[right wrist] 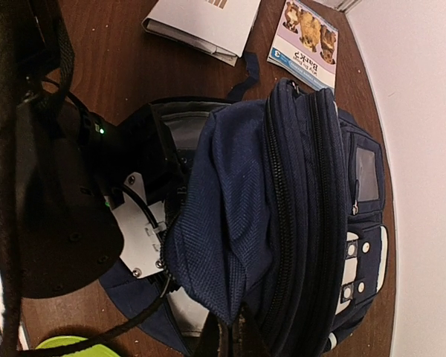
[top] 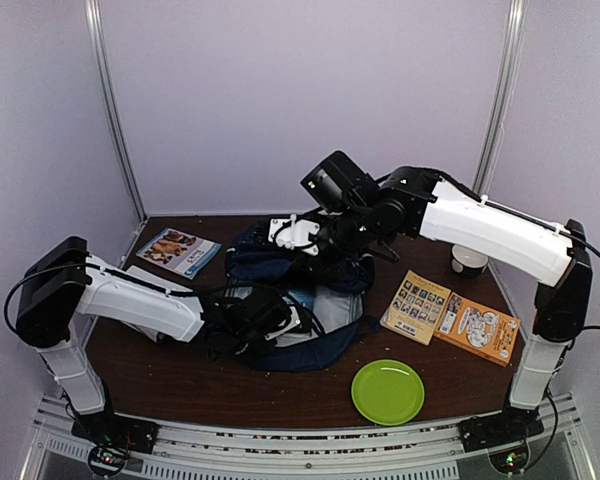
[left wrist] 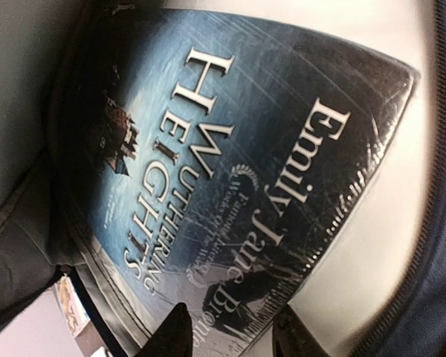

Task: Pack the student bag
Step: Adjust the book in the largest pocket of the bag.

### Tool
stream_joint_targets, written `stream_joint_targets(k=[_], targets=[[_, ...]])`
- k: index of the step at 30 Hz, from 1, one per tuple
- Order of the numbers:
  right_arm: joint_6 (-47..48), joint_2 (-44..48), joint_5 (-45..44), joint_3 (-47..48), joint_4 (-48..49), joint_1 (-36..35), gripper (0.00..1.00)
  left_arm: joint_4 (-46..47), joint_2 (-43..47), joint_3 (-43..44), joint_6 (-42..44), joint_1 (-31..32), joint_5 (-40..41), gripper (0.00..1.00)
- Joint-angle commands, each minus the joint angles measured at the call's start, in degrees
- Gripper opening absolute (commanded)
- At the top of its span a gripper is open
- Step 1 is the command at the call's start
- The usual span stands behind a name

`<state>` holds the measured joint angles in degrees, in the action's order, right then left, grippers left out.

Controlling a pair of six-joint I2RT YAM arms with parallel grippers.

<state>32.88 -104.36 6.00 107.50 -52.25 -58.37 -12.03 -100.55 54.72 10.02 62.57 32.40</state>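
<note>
The big navy blue cloth student bag lay in the middle of the dark brown wooden tabletop. Its top was wide open.

The right pincer was squeezed tight on a fold of the bag's blue cloth at the edge of the opening and held it up.

The left pincer was down inside the bag. Its two black fingers were apart, just over the near edge of a shiny dark blue book. White letters on the book read "Wuthering Heights" and "Emily Jane Brontë". I could not tell if the fingers touched the book. The book lay flat in the bag against the light grey lining.

More things sat on the tabletop around the bag. A round bright green plate was near the front edge, on the right. Behind it, a flat orange book and a thin yellow booklet lay side by side. A small white cup stood farther back. At the back left lay a thin booklet with a dog picture, and a white book lay just beside it.
</note>
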Motion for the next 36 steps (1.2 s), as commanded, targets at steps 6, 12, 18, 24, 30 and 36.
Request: stream_joint_targets(k=[6,12,18,24,30,36], targets=[[0.69,3.41,2.22,0.57,1.76,-0.91,0.0,10.67,-5.62,7.39,3.67,-2.51,7.1,0.4],[0.87,3.94,1.87,-0.01,1.89,-0.91,0.0,13.26,-9.55,10.32,7.51,-4.03,8.11,0.39],[0.99,3.68,1.52,0.14,2.06,-0.92,0.0,12.17,-12.35,11.66,7.19,-5.87,10.47,0.39],[1.13,3.53,0.39,0.25,2.3,-0.87,0.0,12.99,-8.6,7.94,5.48,-5.67,6.9,0.39],[0.75,2.2,-2.95,-0.25,3.91,-0.41,0.0,13.13,-0.84,4.65,5.83,-1.11,1.82,0.4],[0.27,-0.68,-3.03,-0.36,4.26,0.15,0.0,7.96,5.9,2.22,0.72,3.85,1.37,0.41]])
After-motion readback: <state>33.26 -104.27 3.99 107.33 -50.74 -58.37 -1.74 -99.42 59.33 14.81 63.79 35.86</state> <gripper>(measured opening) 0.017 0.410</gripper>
